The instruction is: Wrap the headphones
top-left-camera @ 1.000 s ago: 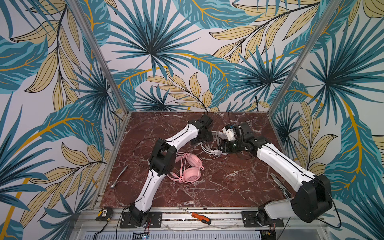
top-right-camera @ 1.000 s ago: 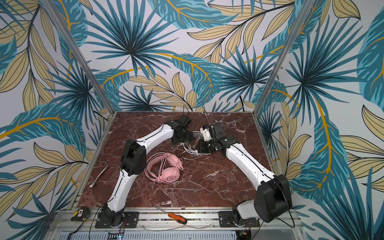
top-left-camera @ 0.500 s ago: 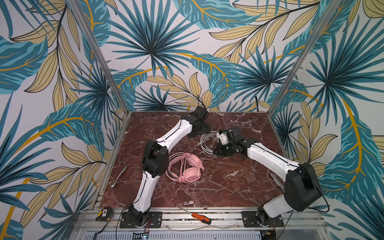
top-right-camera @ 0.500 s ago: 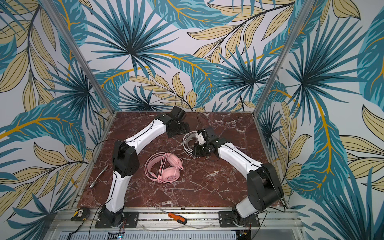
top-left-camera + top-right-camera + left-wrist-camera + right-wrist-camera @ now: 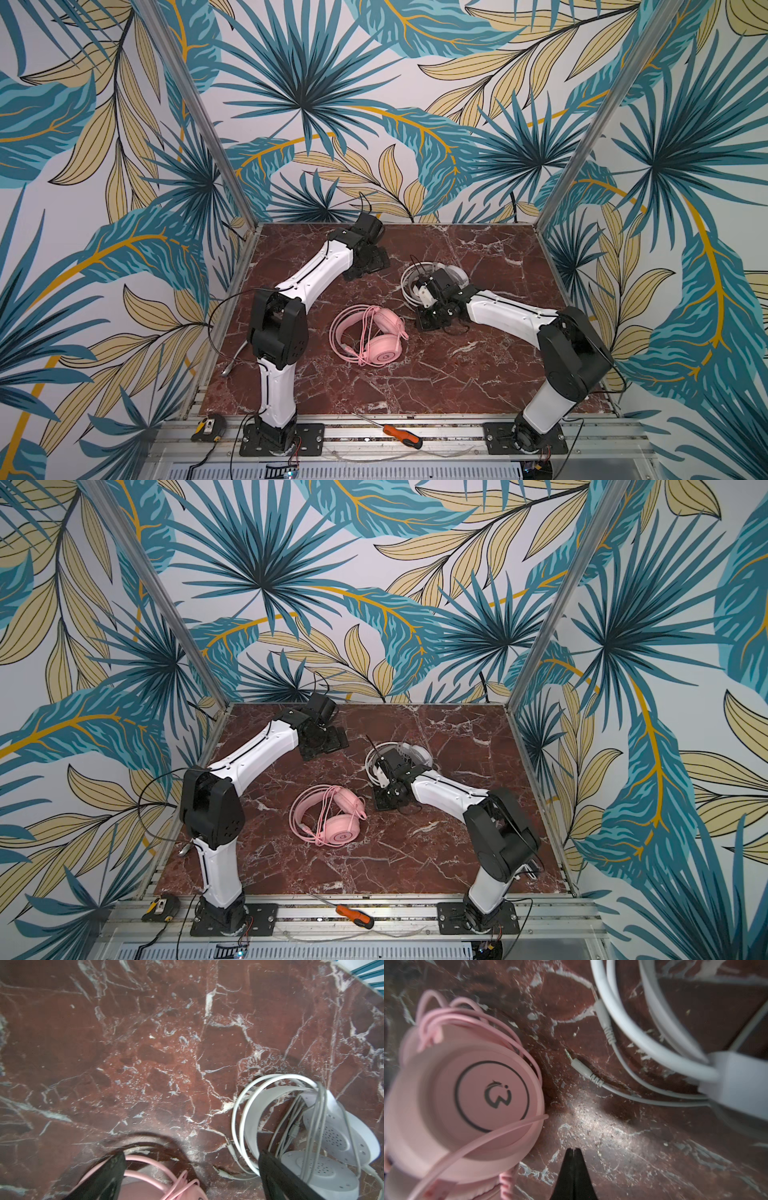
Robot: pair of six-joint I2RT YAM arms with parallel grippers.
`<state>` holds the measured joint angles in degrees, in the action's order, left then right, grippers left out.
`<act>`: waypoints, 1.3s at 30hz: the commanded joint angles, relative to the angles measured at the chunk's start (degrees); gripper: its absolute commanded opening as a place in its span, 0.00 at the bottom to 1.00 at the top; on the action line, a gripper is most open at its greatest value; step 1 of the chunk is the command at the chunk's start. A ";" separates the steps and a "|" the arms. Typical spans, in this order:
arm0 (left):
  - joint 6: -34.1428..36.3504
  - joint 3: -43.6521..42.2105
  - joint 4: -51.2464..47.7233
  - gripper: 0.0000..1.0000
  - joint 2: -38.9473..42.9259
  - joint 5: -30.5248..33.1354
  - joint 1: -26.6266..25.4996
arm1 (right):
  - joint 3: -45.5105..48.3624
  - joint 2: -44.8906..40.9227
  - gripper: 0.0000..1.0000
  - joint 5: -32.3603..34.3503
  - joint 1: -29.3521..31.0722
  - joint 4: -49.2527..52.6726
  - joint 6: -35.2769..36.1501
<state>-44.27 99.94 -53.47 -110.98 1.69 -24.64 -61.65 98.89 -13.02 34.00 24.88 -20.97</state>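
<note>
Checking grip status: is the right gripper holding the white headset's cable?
No: the right gripper has its fingertips together with nothing between them, over the bare marble table, clear of the white cable.

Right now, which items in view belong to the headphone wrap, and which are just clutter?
Job:
- pink headset, pink cable looped across it
- white headset, white cable draped over it

Lying about:
- orange-handled screwdriver and tape measure, both on the front rail
- grey metal tool by the table's left edge

Open marble along near edge and far right. Blocked mid-table by pink headset, white headset just beyond.
</note>
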 commanded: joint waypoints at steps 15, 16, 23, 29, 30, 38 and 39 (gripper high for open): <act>8.07 -26.64 -4.52 0.97 19.09 -10.52 8.24 | -1.67 6.93 0.00 10.53 0.54 -4.97 -3.09; 8.44 -27.98 -4.74 0.96 19.67 -10.78 8.31 | -1.72 7.14 0.00 10.89 0.56 -5.17 -3.33; 9.59 -35.37 -6.47 0.90 21.93 -11.56 9.40 | -1.57 7.20 0.00 13.87 0.54 -7.09 -4.68; 9.55 -39.65 -6.74 0.85 23.61 -12.06 9.71 | -1.17 6.58 0.00 15.11 0.56 -10.20 -4.69; 9.55 -40.11 -6.77 0.84 23.76 -12.13 9.70 | -1.36 6.52 0.00 15.20 0.54 -10.28 -4.67; 10.69 -42.20 -6.65 0.76 22.71 -13.47 9.80 | -1.47 5.43 0.00 13.22 0.54 -9.94 -4.97; 10.78 -42.35 -6.66 0.75 22.29 -13.31 9.81 | -1.14 4.54 0.00 12.60 0.54 -10.19 -4.89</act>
<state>-34.68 58.39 -59.68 -88.62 -11.00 -15.27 -62.92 105.12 0.60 34.39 15.03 -25.26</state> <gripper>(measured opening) 0.756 0.047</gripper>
